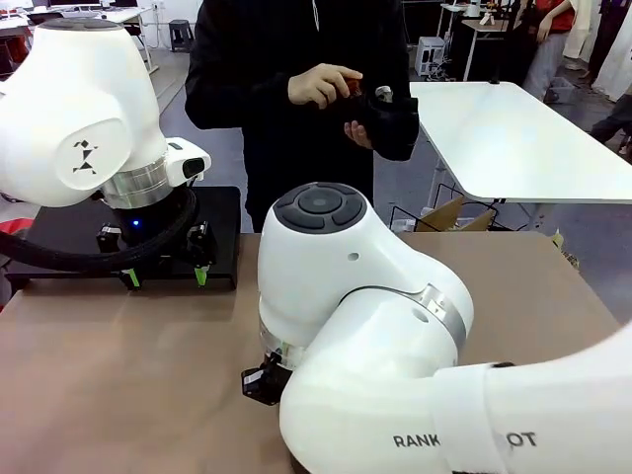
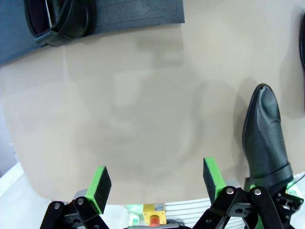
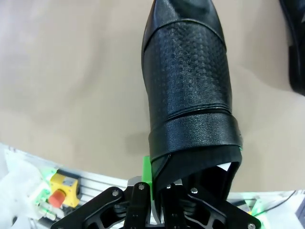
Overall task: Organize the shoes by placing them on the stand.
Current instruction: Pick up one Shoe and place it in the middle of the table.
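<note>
**Right hand pinching a shoe, left hand spread**

White right arm housing (image 1: 365, 326) sits closest. Right hand (image 3: 157, 185) pinches the heel collar of a textured shoe (image 3: 188, 86), whose toe points away from it over the tan tabletop (image 1: 118, 375). Second shoe (image 3: 296, 43) lies off to one side of that hand, apart from it. Left hand (image 2: 157, 181) is spread wide and holds nothing. Ahead of its fingertips the black stand (image 2: 133, 14) carries a third shoe (image 2: 62, 19). Beyond the stand a person (image 1: 257, 59) in black holds a fourth shoe (image 1: 390, 118). Room behind: white table (image 1: 513, 138), grey floor (image 1: 592, 237).
</note>
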Robot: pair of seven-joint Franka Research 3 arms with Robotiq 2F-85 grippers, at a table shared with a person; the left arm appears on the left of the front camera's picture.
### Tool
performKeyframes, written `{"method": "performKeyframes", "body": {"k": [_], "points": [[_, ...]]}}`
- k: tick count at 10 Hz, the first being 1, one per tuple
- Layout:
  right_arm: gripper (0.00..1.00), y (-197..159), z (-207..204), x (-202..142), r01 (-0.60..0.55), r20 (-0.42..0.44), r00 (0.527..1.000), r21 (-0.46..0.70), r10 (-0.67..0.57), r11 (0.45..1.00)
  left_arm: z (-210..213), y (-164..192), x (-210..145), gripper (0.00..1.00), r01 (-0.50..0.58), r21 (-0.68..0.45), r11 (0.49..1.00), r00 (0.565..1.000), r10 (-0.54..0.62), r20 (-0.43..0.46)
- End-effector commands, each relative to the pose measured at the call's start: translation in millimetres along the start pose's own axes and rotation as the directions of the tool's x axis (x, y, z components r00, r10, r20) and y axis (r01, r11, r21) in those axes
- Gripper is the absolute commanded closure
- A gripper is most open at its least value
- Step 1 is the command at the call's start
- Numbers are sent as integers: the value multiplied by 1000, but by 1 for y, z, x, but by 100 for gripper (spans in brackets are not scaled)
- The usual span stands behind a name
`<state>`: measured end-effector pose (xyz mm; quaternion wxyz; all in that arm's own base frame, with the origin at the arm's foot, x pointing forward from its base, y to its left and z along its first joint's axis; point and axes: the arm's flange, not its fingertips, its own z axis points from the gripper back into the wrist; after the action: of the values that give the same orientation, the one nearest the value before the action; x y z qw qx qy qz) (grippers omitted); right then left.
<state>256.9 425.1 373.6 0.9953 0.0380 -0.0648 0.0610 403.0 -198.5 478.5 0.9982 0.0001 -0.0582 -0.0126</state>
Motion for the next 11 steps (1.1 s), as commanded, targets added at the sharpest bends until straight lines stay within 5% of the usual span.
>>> {"method": "performKeyframes", "body": {"k": [1,2,7,8,11], "points": [[100,11,-18,5,32,21,999,-4,-31,999,1,3,-1,0,-1,4,1000,1000,1,2],[97,10,-22,7,31,3,1000,7,-31,1000,1,3,-1,0,-1,4,1000,1000,1,2],[8,2,-24,11,65,-11,998,32,-64,997,1,3,-1,0,-1,4,1000,1000,1,2],[0,1,-17,12,70,-1,998,45,-70,997,1,3,-1,0,-1,4,1000,1000,1,2],[0,-9,8,10,43,-74,997,79,-37,996,1,3,-1,0,-1,4,1000,1000,1,2]]}}
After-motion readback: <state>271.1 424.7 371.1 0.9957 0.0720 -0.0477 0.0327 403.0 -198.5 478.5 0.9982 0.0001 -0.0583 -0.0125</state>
